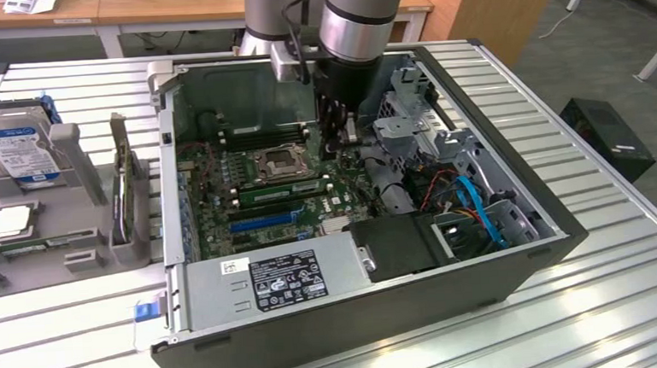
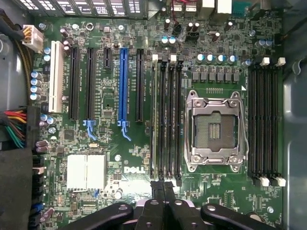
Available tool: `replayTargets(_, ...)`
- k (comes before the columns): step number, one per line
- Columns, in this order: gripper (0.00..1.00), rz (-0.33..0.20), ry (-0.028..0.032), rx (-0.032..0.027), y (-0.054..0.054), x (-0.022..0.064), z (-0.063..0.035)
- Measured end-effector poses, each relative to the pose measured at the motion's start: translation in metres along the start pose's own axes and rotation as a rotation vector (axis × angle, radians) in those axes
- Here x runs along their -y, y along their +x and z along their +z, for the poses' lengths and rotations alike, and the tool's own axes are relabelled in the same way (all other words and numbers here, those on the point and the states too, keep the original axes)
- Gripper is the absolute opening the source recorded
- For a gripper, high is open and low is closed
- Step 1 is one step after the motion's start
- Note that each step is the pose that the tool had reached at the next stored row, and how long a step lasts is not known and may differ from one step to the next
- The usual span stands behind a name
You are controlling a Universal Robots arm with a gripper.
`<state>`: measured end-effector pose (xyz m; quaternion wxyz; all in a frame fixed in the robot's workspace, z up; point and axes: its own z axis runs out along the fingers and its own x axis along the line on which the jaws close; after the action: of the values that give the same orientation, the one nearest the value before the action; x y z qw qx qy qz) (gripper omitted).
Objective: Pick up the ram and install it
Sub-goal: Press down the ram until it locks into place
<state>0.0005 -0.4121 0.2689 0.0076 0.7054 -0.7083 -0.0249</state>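
A long thin green ram [image 1: 274,188] stands on edge in a black memory slot, between the empty CPU socket [image 1: 276,161] and the blue slot. My gripper [image 1: 346,130] hangs inside the open computer case [image 1: 516,249], above the motherboard and to the exterior view's right of the socket. In the wrist view my gripper [image 2: 163,190] is shut, its black fingertips pressed together with nothing between them. They hover over one end of the memory slots [image 2: 165,120] beside the CPU socket [image 2: 216,129].
A grey rack [image 1: 82,250] at the exterior view's left holds a hard drive [image 1: 12,148], an upright card [image 1: 124,192] and a chip [image 1: 9,222]. The power supply [image 1: 277,277], a drive cage [image 1: 417,131] and cables [image 1: 479,209] crowd the case. More memory slots [image 2: 266,120] lie past the socket.
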Motion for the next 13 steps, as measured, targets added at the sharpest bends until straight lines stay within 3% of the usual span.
replayTargets(13, 0.11, 0.000, 0.0000, 0.0000, 0.000, 0.0008, 0.0171)
